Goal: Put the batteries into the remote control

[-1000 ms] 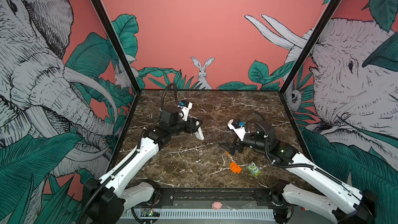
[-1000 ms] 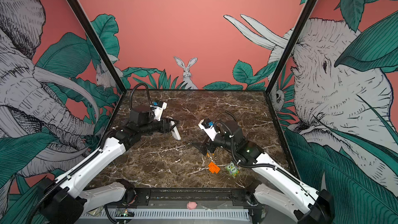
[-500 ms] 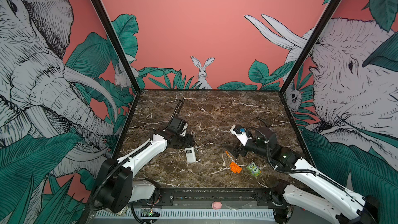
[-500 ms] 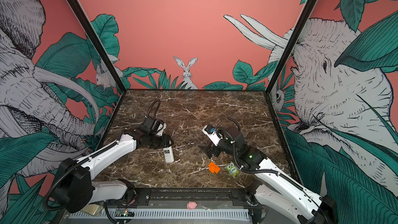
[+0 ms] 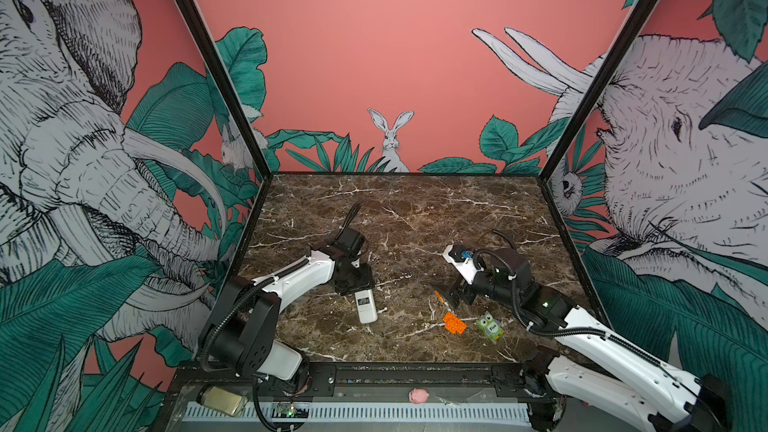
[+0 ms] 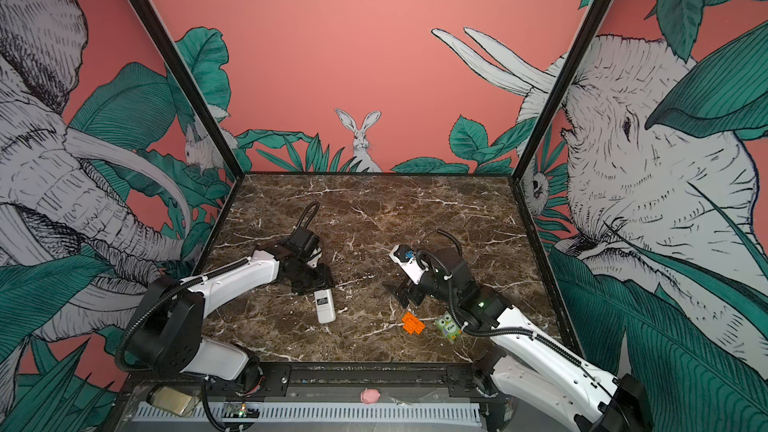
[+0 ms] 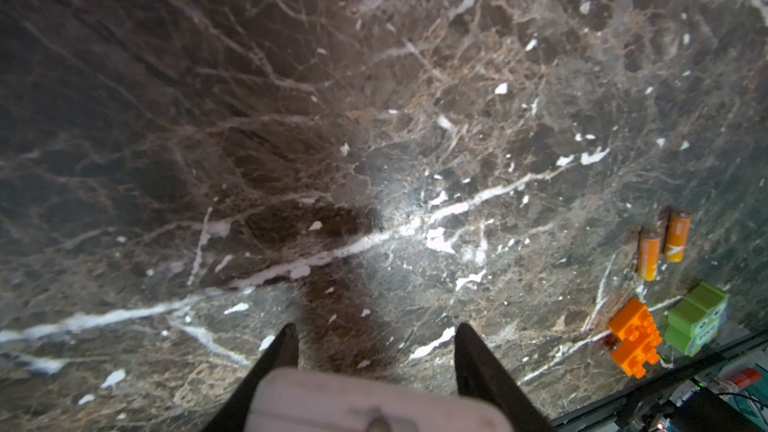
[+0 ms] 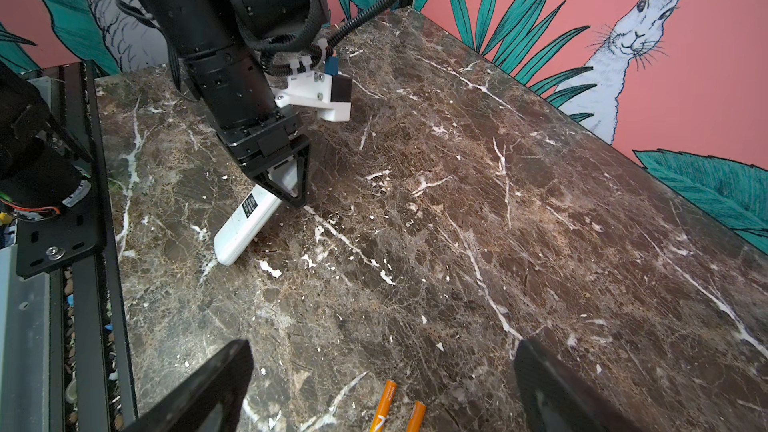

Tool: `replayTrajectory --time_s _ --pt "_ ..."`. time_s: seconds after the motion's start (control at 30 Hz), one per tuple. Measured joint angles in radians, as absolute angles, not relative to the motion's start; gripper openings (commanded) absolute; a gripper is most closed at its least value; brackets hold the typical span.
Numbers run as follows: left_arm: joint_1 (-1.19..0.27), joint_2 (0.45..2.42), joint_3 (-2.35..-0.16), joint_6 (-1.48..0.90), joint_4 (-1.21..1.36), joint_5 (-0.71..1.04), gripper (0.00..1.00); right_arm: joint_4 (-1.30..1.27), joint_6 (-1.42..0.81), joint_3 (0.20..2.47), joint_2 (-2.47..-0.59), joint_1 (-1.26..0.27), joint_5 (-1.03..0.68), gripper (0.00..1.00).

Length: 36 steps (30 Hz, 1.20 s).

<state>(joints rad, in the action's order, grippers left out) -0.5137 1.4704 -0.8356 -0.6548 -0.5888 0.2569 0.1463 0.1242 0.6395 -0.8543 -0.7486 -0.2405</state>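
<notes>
Starting at the front rail (image 5: 415,371) and working back, we find the biggest change on the left. A second ago the left end effector (image 5: 358,289) held the remote control (image 5: 367,307) raised and farther back; it has since come down and forward, and over the last half second it has barely shifted. Its jaws are clamped on the far end of the remote control, which slants down with its free end at the worktop (image 5: 399,209), white back and label up. The right end effector (image 5: 451,297) has only crept a little nearer and lower. Its jaws stand wide apart with nothing gripped, and in the right wrist view the batteries (image 8: 384,405) lie side by side on the worktop between its fingers (image 8: 208,388); we cannot tell whether those fingers touch the surface.

For room, the front edge is tight on the right: the orange brick (image 5: 454,322) and the green owl toy (image 5: 489,327) sit just beside each other near it, the owl close beside the right arm. The batteries lie just behind the brick, apart from it. A bare strip of worktop separates them from the remote control, and behind both arms the marble runs open to the painted walls (image 5: 374,56).

What crowds the batteries is the brick on the near side. The left arm's cable (image 5: 352,218) loops up behind its wrist. Off the worktop, in front of the rail, lie a small pink thing (image 5: 417,396) and a jar (image 5: 220,400).
</notes>
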Motion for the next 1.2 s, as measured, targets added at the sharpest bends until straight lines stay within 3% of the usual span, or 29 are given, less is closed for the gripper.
replayTrajectory --time_s 0.3,0.77,1.0,1.2 --pt "-0.504 1.483 -0.836 -0.674 -0.568 0.255 0.26 0.144 0.125 0.636 -0.834 -0.749 -0.239 0.97" --pt "-0.462 1.477 -0.801 -0.696 -0.49 0.267 0.61 0.154 0.139 0.62 -0.805 -0.751 -0.204 0.98" --pt "-0.441 1.446 -0.759 -0.683 -0.466 0.258 0.85 0.162 0.139 0.62 -0.805 -0.751 -0.183 0.98" --pt "-0.437 1.391 -0.742 -0.664 -0.466 0.275 0.86 0.173 0.139 0.62 -0.809 -0.752 -0.169 0.98"
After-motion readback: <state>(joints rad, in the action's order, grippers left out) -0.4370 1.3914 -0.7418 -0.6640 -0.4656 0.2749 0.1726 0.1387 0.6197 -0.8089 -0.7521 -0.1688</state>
